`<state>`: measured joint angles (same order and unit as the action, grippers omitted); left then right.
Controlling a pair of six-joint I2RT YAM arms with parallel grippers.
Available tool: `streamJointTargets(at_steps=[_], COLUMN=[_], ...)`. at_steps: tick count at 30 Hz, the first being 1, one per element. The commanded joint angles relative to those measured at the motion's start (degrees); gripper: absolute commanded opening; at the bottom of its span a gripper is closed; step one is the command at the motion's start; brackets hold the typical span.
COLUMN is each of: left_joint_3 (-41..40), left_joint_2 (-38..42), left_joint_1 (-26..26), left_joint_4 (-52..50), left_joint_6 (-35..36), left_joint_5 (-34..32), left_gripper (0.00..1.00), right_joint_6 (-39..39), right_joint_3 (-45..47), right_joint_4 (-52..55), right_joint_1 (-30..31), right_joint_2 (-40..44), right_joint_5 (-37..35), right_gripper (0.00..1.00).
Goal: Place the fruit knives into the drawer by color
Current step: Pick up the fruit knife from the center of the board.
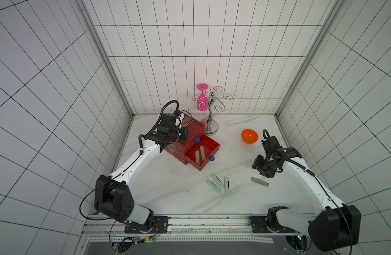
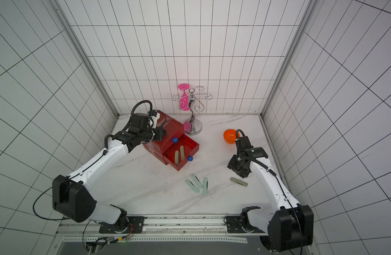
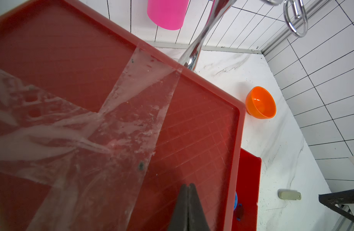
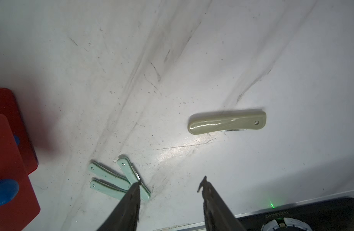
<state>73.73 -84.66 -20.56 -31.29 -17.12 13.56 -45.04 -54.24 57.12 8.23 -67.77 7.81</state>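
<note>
The red drawer (image 1: 191, 128) chest stands at the back left, with one drawer (image 1: 214, 144) pulled out. Two grey-olive fruit knives (image 1: 199, 157) lie inside it. Three mint green knives (image 1: 217, 181) lie fanned on the table in front, also seen in the right wrist view (image 4: 110, 178). A single grey-olive knife (image 1: 259, 181) (image 4: 226, 122) lies to their right. My right gripper (image 4: 171, 182) hovers open just above the table near that knife, holding nothing. My left gripper (image 3: 189, 186) is shut and empty over the chest's taped top (image 3: 132, 104).
An orange bowl (image 1: 249, 136) sits at the back right. A chrome cup stand (image 1: 211, 123) with a pink glass (image 1: 201, 102) hanging on it stands behind the chest. Blue knobs (image 1: 211, 158) stick out from the drawer fronts. Tiled walls close three sides.
</note>
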Motion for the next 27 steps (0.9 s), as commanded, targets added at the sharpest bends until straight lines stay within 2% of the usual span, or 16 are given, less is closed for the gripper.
streamJointTargets(at_steps=[1,11,27], left_joint_3=[-2.63,-2.56,-2.66], left_joint_2=[-2.88,-2.70,-2.72], left_joint_1=[0.34,0.34,0.33], left_joint_4=[-11.25,-11.22,-11.25], left_joint_6=[-0.10,-0.11,-0.13], left_joint_5=[-2.22,-2.31,-2.31], left_gripper=[0.00,0.00,0.00], right_joint_6=[-3.06,-3.83,-3.15], right_joint_3=[5.03,11.53,14.10], right_joint_4=[-2.08,-5.70,-7.60], right_joint_1=[-3.06,-9.33,-12.84], right_joint_2=[0.60,-1.61,-4.47], right_joint_5=[2.15,4.71,2.99], right_gripper=[0.52,0.55,0.56])
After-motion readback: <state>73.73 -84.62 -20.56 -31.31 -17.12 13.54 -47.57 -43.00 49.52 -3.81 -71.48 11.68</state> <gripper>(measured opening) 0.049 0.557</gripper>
